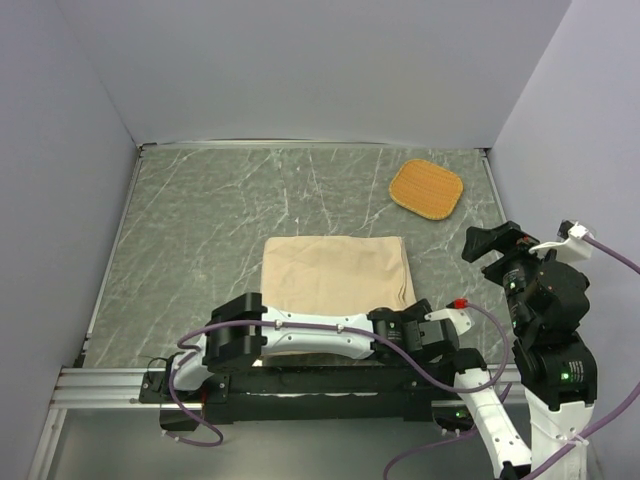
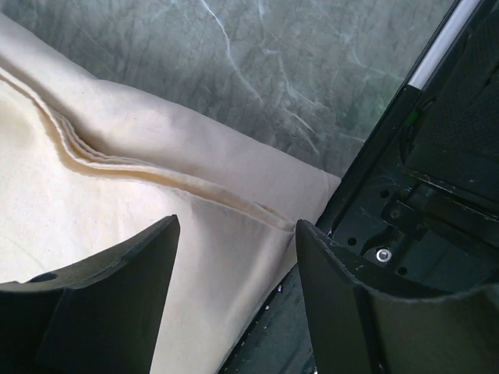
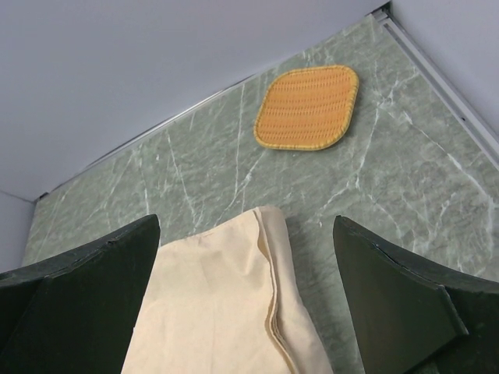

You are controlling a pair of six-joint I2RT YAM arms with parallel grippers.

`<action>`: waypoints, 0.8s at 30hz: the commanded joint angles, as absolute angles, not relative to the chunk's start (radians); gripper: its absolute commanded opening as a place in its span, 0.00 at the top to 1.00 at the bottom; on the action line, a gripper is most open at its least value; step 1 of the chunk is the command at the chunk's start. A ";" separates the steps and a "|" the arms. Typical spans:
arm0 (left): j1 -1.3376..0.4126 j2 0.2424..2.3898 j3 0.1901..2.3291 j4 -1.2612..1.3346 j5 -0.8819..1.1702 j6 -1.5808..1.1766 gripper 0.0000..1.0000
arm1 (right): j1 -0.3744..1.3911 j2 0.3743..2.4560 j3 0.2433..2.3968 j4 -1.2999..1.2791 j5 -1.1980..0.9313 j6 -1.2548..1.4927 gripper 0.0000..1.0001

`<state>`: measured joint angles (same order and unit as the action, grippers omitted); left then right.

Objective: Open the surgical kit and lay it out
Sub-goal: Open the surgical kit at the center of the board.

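Note:
The surgical kit lies as a folded beige cloth bundle near the table's front middle. My left arm stretches low along the bundle's near edge. In the left wrist view, my left gripper straddles the near right corner of the cloth, where layered hems show. Its jaws stand apart and no pad touches the fabric. My right gripper hangs open above the table's right side. In the right wrist view, the right gripper looks down past the bundle's far right corner, well clear of it.
An orange woven pad lies at the back right, also in the right wrist view. Grey walls close the table on three sides. A black rail runs along the near edge, right beside the left gripper.

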<state>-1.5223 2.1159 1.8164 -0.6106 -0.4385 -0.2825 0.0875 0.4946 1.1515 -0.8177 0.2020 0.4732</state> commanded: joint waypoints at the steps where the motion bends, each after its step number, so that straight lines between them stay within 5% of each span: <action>1: -1.532 2.129 1.881 -0.598 -0.434 -0.244 0.33 | 0.094 0.485 1.138 -0.815 0.213 0.457 0.00; 6: -1.532 2.160 1.916 -0.621 -0.437 -0.232 0.40 | 0.094 0.483 1.131 -0.805 0.210 0.457 0.00; 10: -1.532 2.154 1.914 -0.617 -0.440 -0.233 0.64 | 0.097 0.485 1.132 -0.804 0.221 0.448 0.00; 19: -1.534 2.134 1.899 -0.629 -0.433 -0.258 0.99 | 0.103 0.477 1.120 -0.795 0.224 0.443 0.00; 24: -1.510 2.053 1.850 -0.629 -0.479 -0.290 0.99 | 0.103 0.479 1.126 -0.793 0.216 0.442 0.00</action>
